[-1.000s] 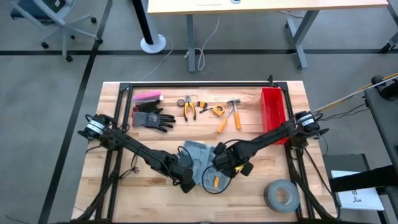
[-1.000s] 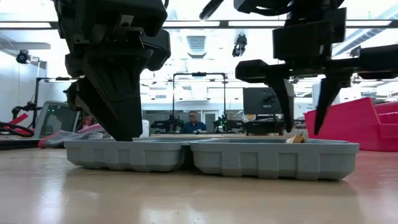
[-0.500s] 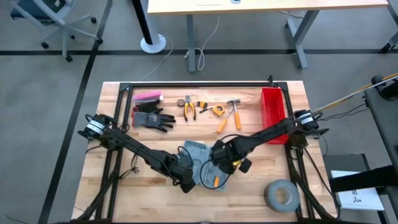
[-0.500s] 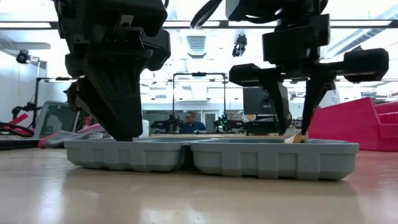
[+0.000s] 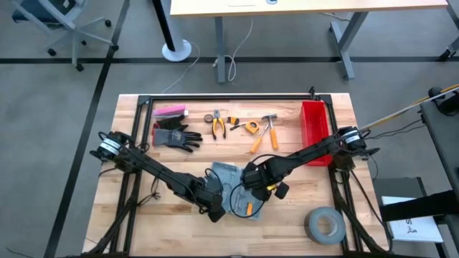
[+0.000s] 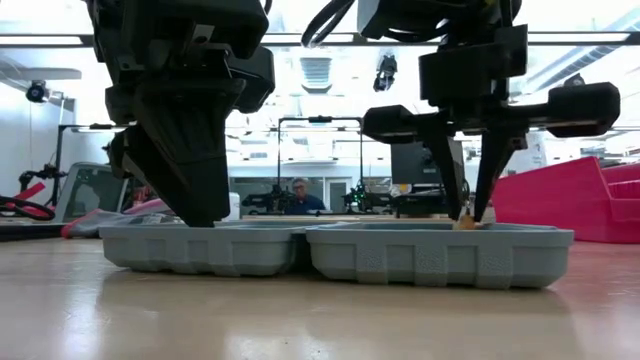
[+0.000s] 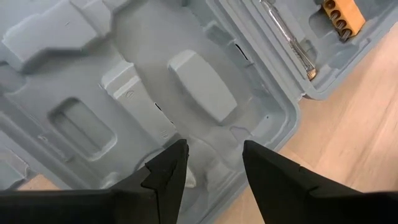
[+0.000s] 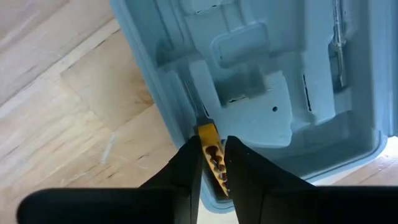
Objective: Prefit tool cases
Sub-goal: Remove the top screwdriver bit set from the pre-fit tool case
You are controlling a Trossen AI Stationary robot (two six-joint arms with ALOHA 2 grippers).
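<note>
The grey-blue tool case [image 5: 231, 188] lies opened flat near the front middle of the wooden worktop [image 5: 301, 228], both halves facing up. The left tool [image 7: 211, 163] rests with its fingers spread at a moderate gap and holding nothing, pressed down into the moulded recess of one half near that half's corner; in the low view it bears on the left-hand tray. The right tool [image 8: 211, 155] stands over the other half with its fingers drawn narrow around a small yellow-orange bit holder [image 8: 210, 149], whose row of dark sockets shows between them; the piece sits at the edge of a slot close to the case wall. A second orange bit holder [image 7: 342, 17] and a slim metal driver shaft [image 7: 286, 38] already lie seated in the tray seen from the left wrist. The step in hand appears to be seating the gripped holder into its slot. To do this well, the left tool should keep the case pinned so that it does not slide, while the right tool brings the holder square to the slot and lowers it straight, releasing only once the piece sits flush. A skewed entry would likely wedge it against the wall.
</note>
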